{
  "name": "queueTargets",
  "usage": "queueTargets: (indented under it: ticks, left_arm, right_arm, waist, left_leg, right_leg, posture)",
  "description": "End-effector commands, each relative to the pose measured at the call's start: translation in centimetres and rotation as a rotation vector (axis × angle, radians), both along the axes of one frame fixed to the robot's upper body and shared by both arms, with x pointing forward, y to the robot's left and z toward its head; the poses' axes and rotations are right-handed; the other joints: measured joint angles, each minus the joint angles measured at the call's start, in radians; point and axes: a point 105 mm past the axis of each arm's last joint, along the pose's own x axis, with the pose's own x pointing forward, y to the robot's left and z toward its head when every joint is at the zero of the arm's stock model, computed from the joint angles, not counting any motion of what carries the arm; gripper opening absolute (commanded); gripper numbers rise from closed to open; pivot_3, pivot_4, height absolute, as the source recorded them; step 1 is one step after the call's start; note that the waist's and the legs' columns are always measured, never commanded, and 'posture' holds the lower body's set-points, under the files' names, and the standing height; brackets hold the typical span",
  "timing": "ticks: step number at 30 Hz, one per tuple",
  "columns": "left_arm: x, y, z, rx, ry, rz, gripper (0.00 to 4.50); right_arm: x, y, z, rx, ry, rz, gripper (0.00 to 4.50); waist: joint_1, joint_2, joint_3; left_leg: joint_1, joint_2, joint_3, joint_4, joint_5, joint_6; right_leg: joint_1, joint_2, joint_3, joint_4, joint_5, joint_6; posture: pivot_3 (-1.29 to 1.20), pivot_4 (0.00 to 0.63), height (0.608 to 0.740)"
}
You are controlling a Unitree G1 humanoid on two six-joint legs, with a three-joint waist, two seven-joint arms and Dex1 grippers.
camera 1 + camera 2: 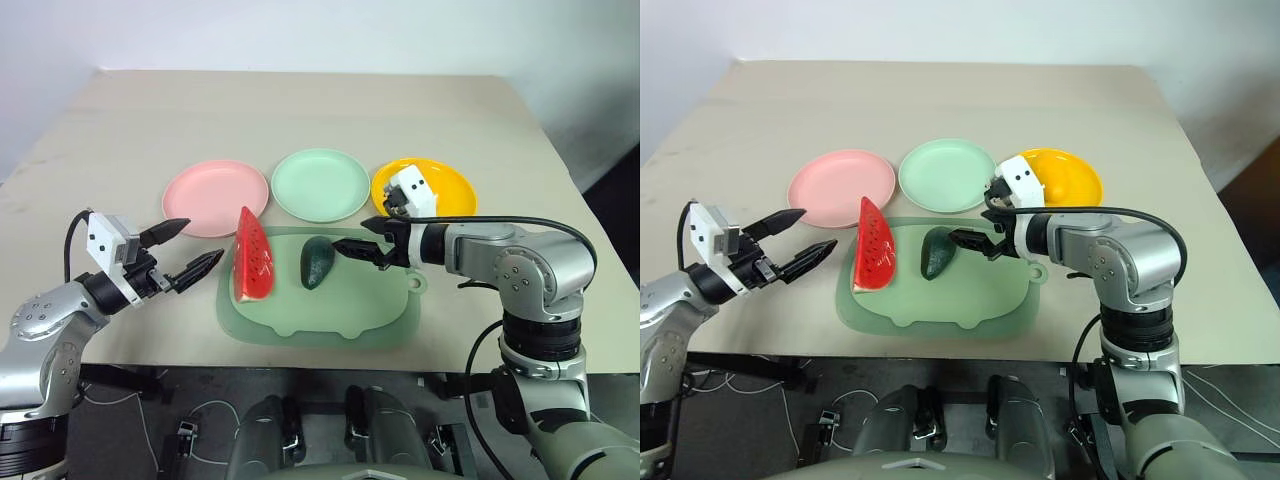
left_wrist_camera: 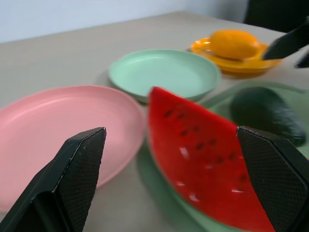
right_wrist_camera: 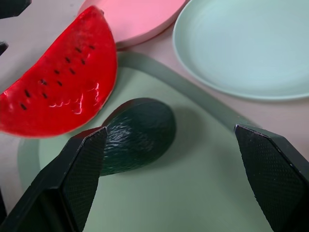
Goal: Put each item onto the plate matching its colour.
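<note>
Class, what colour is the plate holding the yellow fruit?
Orange-yellow; the plate under the yellow fruit shows best in the left wrist view.

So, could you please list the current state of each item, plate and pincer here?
Watermelon wedge: on the mat, unplaced.
Avocado: lying on the mat, unplaced.
Yellow fruit: on the orange-yellow plate, done.
Pink plate: empty.
Mint green plate: empty.
Mat: holding two fruits.
Left pincer: open, empty, beside the watermelon.
Right pincer: open, empty, by the avocado.
</note>
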Motion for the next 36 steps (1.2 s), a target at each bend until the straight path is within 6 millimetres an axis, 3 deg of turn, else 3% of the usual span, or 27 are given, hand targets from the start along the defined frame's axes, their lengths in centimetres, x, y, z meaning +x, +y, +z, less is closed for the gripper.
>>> queueTargets:
  ticks: [1,8,17,28,34,36]
  left_arm:
    - [-1.6,-1.1,2.1,-0.01,-0.009,-0.098,4.5]
    - [-3.0,-2.2,1.8,0.046,0.067,-0.211,4.5]
    - [-2.8,-1.7,1.0,0.065,0.066,-0.221,4.5]
    - [-2.6,-1.7,0.7,0.074,0.054,-0.229,4.5]
    - [-2.6,-2.5,1.1,0.078,0.047,-0.24,4.5]
    - [-2.6,-2.8,1.3,0.078,0.048,-0.25,4.5]
  right_arm:
    - [-0.2,0.9,0.9,0.016,-0.006,0.02,4.46]
    - [-0.1,2.0,0.6,0.033,0.068,0.028,4.46]
    - [0.5,4.6,-0.6,0.024,0.17,0.015,4.46]
    - [1.0,6.0,-2.8,-0.088,0.232,-0.022,4.46]
    - [1.5,6.3,-2.5,-0.096,0.2,-0.033,4.46]
    - [1.7,6.3,-2.3,-0.095,0.183,-0.033,4.09]
  waist:
    - [-0.002,0.0,0.0]
    - [-0.002,0.0,0.0]
    - [-0.003,0.001,0.0]
    - [-0.006,0.001,0.0]
    - [-0.005,0.001,0.0]
    - [-0.005,0.001,0.0]
  left_leg:
    - [0.0,0.0,0.0,0.0,0.0,0.0]
    - [0.0,0.0,0.0,0.0,0.0,0.0]
    - [-0.001,0.0,0.001,-0.001,0.0,-0.001]
    - [-0.003,0.0,0.002,-0.004,0.002,-0.003]
    - [-0.003,0.0,0.002,-0.004,0.002,-0.004]
    - [-0.003,-0.001,0.002,-0.004,0.002,-0.004]
  right_leg:
    - [0.0,0.0,0.0,0.0,0.0,0.0]
    - [0.0,0.0,0.0,0.0,0.0,0.0]
    - [-0.002,0.001,0.0,0.0,0.0,0.0]
    - [-0.005,0.001,0.0,0.001,0.0,0.0]
    - [-0.005,0.001,0.0,0.001,0.0,0.0]
    - [-0.005,0.001,0.0,0.001,0.0,0.0]
  posture:
    - [0.0,0.15,0.696]
    - [0.0,0.15,0.696]
    - [0.0,0.15,0.696]
    - [0.0,0.15,0.696]
    - [0.0,0.15,0.696]
    - [0.0,0.15,0.696]
